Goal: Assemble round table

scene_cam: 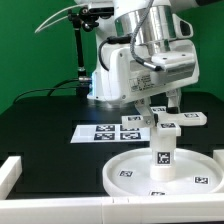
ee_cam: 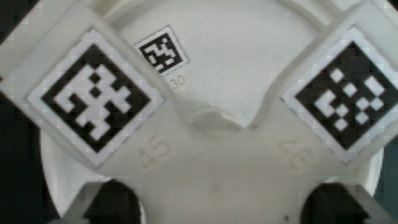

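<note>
Exterior view, you see 1 round disc (scene_cam: 165, 172) on the black table (scene_cam: 40, 125), 1 post (scene_cam: 165, 143) upright at its center, gripper (scene_cam: 160, 108) just above holding 1 cross-shaped foot piece (scene_cam: 178, 119), 1 marker board (scene_cam: 108, 131) behind, wrist view, foot piece (ee_cam: 199, 120) showing 2 tags, jaws closed on it.

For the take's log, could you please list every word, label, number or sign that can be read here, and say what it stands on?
No words or brand names can be read in either view.
Black-and-white square tags, patterns only: on the marker board, the round disc, the post and the cross-shaped foot piece.
Faint raised marks on the foot piece in the wrist view: 45 and 46; on the round disc: 30.
</note>
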`<action>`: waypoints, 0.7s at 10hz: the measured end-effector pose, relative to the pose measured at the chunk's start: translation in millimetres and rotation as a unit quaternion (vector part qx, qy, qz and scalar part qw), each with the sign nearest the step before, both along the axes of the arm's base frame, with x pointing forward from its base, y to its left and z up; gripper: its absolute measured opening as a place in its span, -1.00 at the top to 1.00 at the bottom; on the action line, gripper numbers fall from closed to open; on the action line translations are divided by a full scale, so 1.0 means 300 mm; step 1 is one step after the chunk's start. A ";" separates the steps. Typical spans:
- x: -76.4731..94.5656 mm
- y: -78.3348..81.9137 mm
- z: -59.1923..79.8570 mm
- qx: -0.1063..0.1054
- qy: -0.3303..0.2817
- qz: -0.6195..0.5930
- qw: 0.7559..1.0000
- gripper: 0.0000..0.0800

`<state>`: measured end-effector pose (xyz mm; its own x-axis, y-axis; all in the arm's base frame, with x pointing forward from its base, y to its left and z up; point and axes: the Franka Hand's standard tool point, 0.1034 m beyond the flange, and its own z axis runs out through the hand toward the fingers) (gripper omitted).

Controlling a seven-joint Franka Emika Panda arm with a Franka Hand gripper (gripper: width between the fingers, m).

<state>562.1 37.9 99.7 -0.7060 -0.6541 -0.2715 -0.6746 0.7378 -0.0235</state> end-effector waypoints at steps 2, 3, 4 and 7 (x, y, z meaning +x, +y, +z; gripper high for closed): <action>0.001 0.003 0.005 -0.003 -0.004 0.020 1.000 -0.27; 0.011 0.002 0.038 -0.003 -0.015 0.035 0.999 -0.56; 0.017 0.010 0.085 0.002 -0.025 0.037 0.999 -0.61; 0.025 0.027 0.135 0.004 -0.039 0.049 0.998 -0.62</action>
